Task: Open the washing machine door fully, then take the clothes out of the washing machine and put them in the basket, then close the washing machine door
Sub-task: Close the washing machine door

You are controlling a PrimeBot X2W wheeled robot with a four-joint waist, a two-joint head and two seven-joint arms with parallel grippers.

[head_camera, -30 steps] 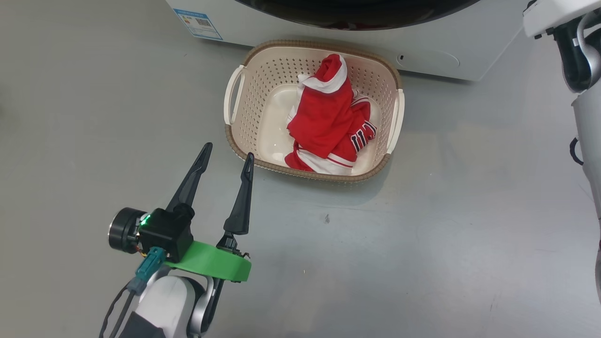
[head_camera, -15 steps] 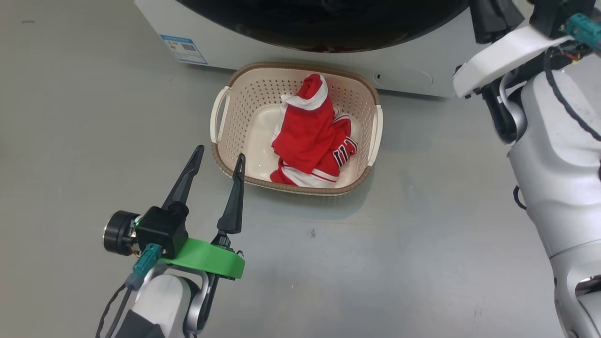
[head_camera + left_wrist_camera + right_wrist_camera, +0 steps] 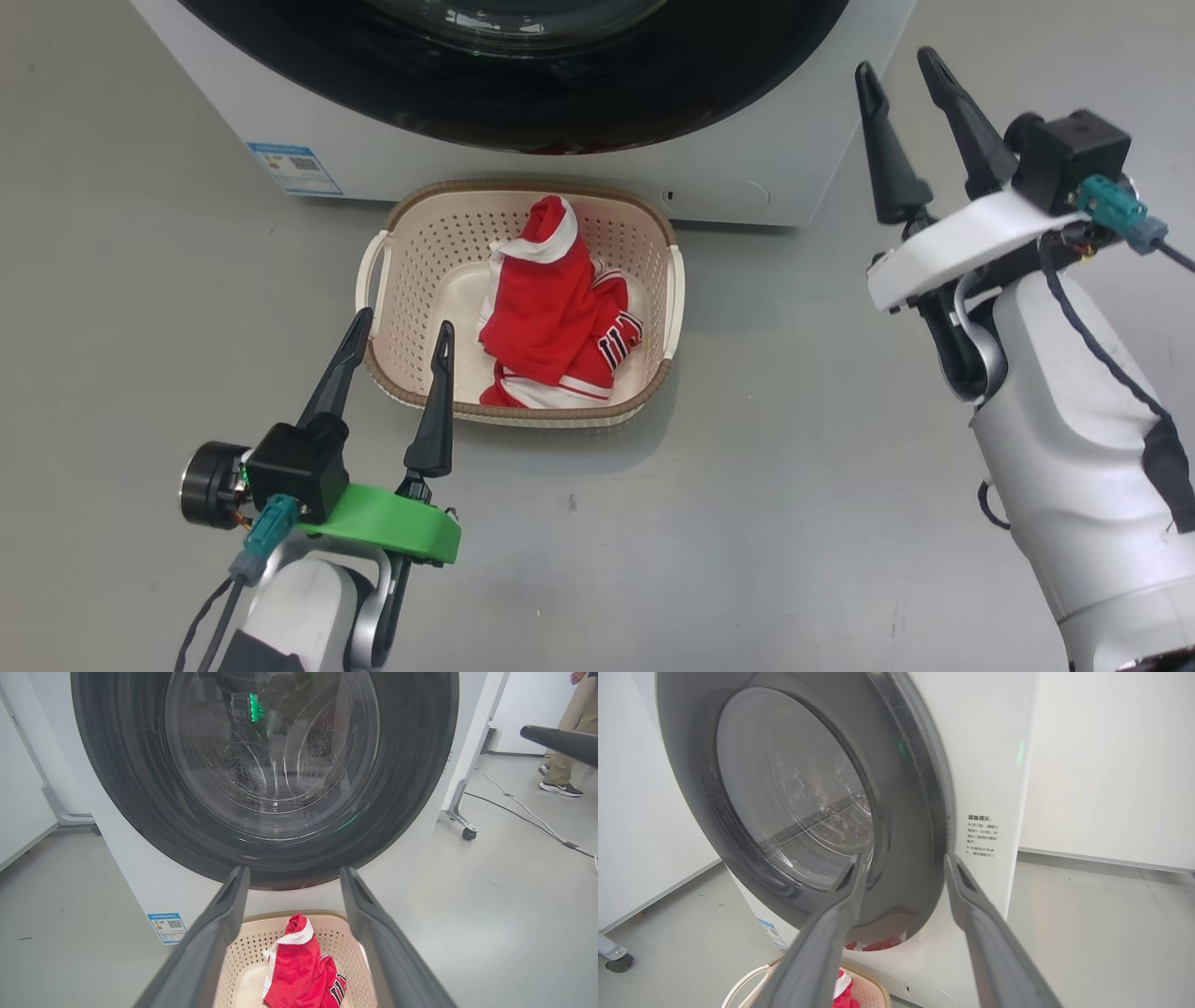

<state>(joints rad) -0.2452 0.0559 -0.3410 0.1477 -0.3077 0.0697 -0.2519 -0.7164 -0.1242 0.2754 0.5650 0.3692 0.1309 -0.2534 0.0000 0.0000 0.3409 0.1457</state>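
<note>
We are judging the task to be at or near its end. The clothes (image 3: 551,308) are lying bunched inside the basket (image 3: 411,271). The basket is standing on the floor (image 3: 747,467) just in front of the washing machine (image 3: 794,159).

The washing machine door (image 3: 653,103) is sitting against the front of the machine. In both wrist views its black rim is appearing flush with the white panel. We are judging it closed, though we cannot confirm that the latch is engaged. Through the glass we are making out the steel drum and no fabric. At most, a check of the latch is remaining.

The left pincer (image 3: 403,320) is hovering low at the near left rim of the basket, its fingers pointing toward the machine. Its jaws are standing wide apart and are gripping nothing.

The right pincer (image 3: 894,60) is standing to the right of the machine, near the door's right edge. Its fingers are parted, gripping nothing and touching nothing that we can see.
</note>
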